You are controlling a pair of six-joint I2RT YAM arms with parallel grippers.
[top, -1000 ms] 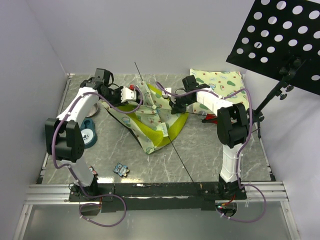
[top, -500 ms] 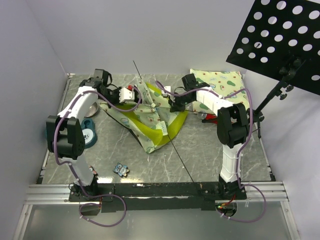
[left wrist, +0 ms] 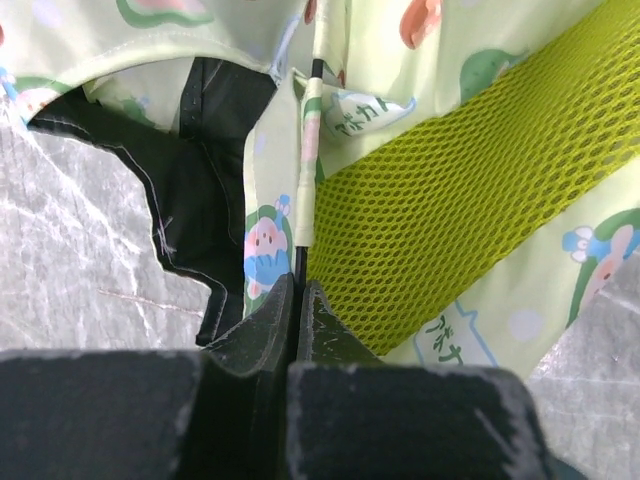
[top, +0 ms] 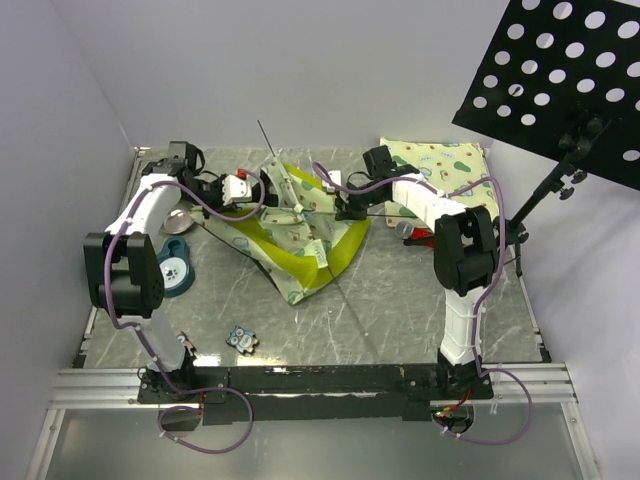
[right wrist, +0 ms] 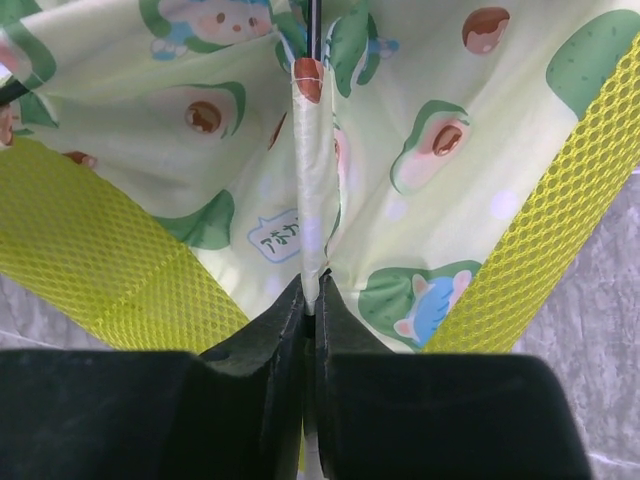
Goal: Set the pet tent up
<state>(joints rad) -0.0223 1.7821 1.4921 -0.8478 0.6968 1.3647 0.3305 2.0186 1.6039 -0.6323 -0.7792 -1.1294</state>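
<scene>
The pet tent [top: 300,228] lies collapsed at mid-table, cream-green avocado print with lime mesh panels [left wrist: 450,180] and a black base sheet [left wrist: 200,200]. A thin pole [top: 267,140] sticks up from its far-left side. My left gripper [top: 262,190] is at the tent's left edge; in the left wrist view it [left wrist: 298,292] is shut on the black pole [left wrist: 300,262] where that leaves its fabric sleeve. My right gripper [top: 345,208] is at the tent's right edge; in the right wrist view it [right wrist: 311,295] is shut on the pole sleeve [right wrist: 310,180].
A flat mat [top: 440,165] of similar print lies back right, under a black perforated music stand [top: 560,70]. A teal paw-print bowl [top: 175,272] and a metal bowl [top: 180,220] sit at the left. A small toy [top: 240,338] lies near the front. A tent pole [top: 355,315] sticks out over the table toward the front.
My left gripper has shut on the pole and drawn back to the left, dragging the tent and the upright pole tip leftward. The right gripper has risen slightly.
</scene>
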